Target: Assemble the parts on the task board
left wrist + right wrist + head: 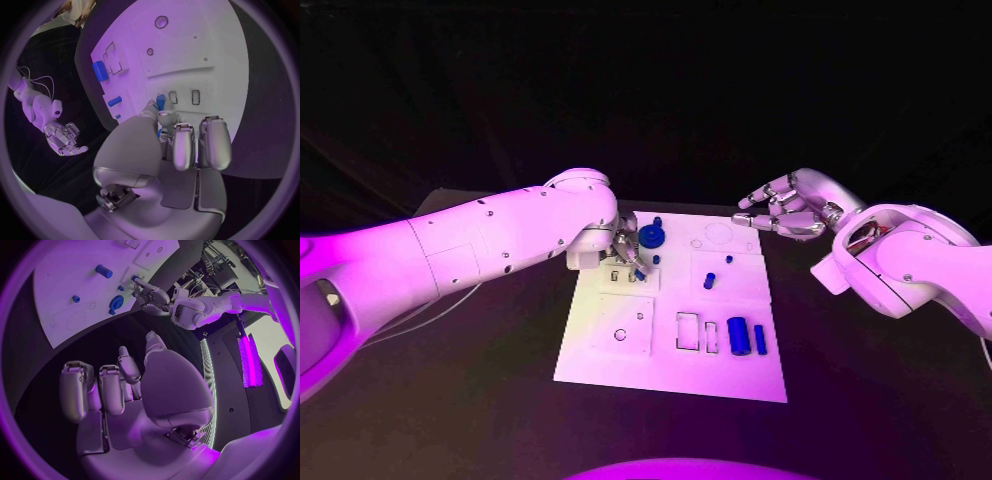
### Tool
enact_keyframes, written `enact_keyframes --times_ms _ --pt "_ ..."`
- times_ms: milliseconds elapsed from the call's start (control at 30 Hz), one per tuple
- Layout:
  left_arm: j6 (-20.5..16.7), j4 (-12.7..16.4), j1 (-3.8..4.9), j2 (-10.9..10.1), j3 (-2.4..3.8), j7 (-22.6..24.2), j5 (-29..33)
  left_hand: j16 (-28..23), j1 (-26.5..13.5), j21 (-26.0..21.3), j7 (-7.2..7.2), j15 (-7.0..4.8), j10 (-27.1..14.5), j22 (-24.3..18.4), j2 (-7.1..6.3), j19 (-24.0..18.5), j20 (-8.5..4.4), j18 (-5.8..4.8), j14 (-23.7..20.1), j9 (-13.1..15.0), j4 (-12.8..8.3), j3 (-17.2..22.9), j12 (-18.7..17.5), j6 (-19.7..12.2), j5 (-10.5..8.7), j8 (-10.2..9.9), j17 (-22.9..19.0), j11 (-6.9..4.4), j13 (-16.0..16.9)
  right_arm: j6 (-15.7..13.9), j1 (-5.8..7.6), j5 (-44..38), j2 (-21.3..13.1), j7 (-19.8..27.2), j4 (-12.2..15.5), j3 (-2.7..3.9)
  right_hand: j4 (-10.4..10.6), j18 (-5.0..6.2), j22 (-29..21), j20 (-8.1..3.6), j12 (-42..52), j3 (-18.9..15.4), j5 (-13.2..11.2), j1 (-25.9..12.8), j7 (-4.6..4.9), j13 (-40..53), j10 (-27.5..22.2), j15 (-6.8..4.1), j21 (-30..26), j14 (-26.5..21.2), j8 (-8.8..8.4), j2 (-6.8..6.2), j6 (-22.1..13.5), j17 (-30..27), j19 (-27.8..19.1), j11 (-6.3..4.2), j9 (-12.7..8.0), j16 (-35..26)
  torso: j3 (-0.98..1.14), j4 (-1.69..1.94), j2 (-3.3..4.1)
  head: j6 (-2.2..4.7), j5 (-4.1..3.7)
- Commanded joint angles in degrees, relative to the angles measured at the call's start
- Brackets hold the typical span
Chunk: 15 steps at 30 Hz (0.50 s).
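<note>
Left hand (164, 131) fingers pinch a small blue peg part (160, 101) upright over the white task board (733, 375), near its slots, likely lining up insertion. Right hand (780, 212) hovers beside the board's far corner, fingers loosely curled, holding nothing.

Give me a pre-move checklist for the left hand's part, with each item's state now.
1. Left hand over the task board: ok.
2. Small blue part pinched at the left fingertips: ok; the left wrist view shows it there.
3. Part lined up with a slot: cannot tell; it hangs near the two small outlined slots.
4. Right hand clear of the work: ok; it hovers at the board's far right corner, empty, fingers apart.
5. Round blue part close beside the left hand: not ok, could be bumped.
6. Blue cylinders near the board's front: ok, apart from both hands.
</note>
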Motion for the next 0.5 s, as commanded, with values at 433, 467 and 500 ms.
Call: enact_keyframes --times_ms 433,467,500 --pt "-7.70 3.58 -0.10 -4.18 0.24 1.39 4.97 -0.44 -7.57 0.67 -0.44 -0.27 1.40 0.80 -8.15 0.09 -0.03 -0.90 3.69 2.46 -6.47 22.67 -0.11 0.90 0.00 0.12 6.17 -0.14 0.22 0.81 -0.10 -0.38 0.18 -0.05 -0.43 -0.03 0.08 0.34 8.85 -0.40 0.05 -0.32 0.14 -0.14 -0.13 0.05 0.11 -0.50 -0.23 3.31 0.39 0.53 0.38 4.39 0.14 -0.11 0.09 -0.17 0.00 0.10 0.02 -0.02 0.23" --pt "-8.30 3.89 -0.12 -4.46 0.24 1.44 5.15 -0.44 -7.76 0.67 -0.48 -0.28 1.43 0.81 -8.29 0.09 -0.03 -0.90 3.69 2.53 -6.58 22.98 -0.11 0.91 0.00 0.14 6.18 -0.11 0.22 0.82 -0.13 -0.38 0.19 -0.05 -0.46 -0.04 0.08 0.34 8.85 -0.40 0.05 -0.32 0.14 -0.14 -0.13 0.05 0.11 -0.50 -0.23 3.31 0.39 0.53 0.38 4.39 0.14 -0.11 0.09 -0.17 0.00 0.12 0.01 -0.07 0.20" --pt "-8.72 4.14 -0.16 -4.69 0.24 1.47 5.26 -0.43 -8.00 0.67 -0.47 -0.30 1.49 0.82 -8.31 0.09 -0.03 -0.90 3.70 2.63 -6.67 23.38 -0.04 0.97 0.02 0.21 6.19 -0.12 0.29 0.83 -0.15 -0.38 0.20 -0.04 -0.48 -0.04 0.08 0.34 8.85 -0.40 0.05 -0.32 0.14 -0.14 -0.13 0.05 0.11 -0.50 -0.23 3.31 0.39 0.53 0.38 4.39 0.14 -0.11 0.09 -0.17 -0.01 0.12 0.01 -0.12 0.20"
